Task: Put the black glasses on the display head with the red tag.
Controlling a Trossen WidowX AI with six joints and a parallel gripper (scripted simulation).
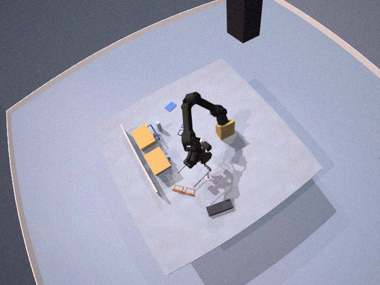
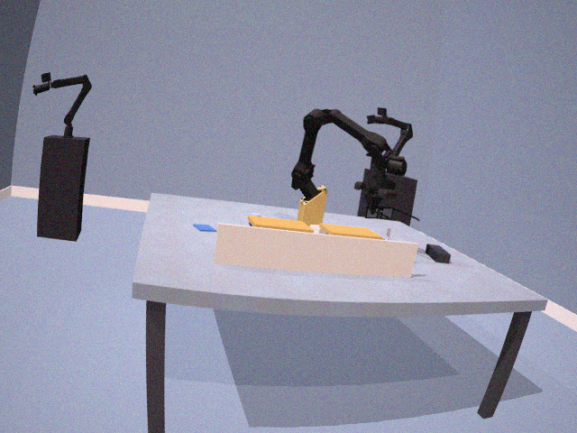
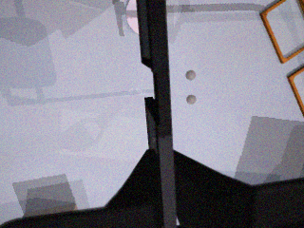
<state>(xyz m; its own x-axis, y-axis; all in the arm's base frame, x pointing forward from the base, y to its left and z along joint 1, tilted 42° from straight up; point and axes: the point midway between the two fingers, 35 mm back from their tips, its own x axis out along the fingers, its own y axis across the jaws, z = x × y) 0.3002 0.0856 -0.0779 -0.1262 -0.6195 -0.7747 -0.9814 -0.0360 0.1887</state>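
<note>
My gripper (image 2: pixel 374 209) (image 3: pixel 158 156) is shut on the black glasses (image 1: pixel 202 178) (image 3: pixel 161 85) and holds them above the table; its fingertips are hidden from above. Two temples show in the top view, pointing to the lower left. The nose pads show in the wrist view. Two display heads with flat orange tops stand to the left of the gripper: the nearer head (image 1: pixel 157 161) (image 2: pixel 352 231) has no glasses visible, and the farther head (image 1: pixel 143 136) (image 2: pixel 279 224) wears blue glasses (image 1: pixel 155 133). No red tag shows, so I cannot tell which head bears it.
A pale wall (image 1: pixel 139 158) (image 2: pixel 316 252) stands behind the heads. Orange glasses (image 1: pixel 184 190) (image 3: pixel 272 35), a pinkish post stand (image 1: pixel 208 177) (image 2: pixel 389 234) and a black block (image 1: pixel 219 207) (image 2: pixel 437 253) are nearby. A grey cylinder (image 1: pixel 158 126) stands beside the farther head. A blue pad (image 1: pixel 170 106) lies beyond.
</note>
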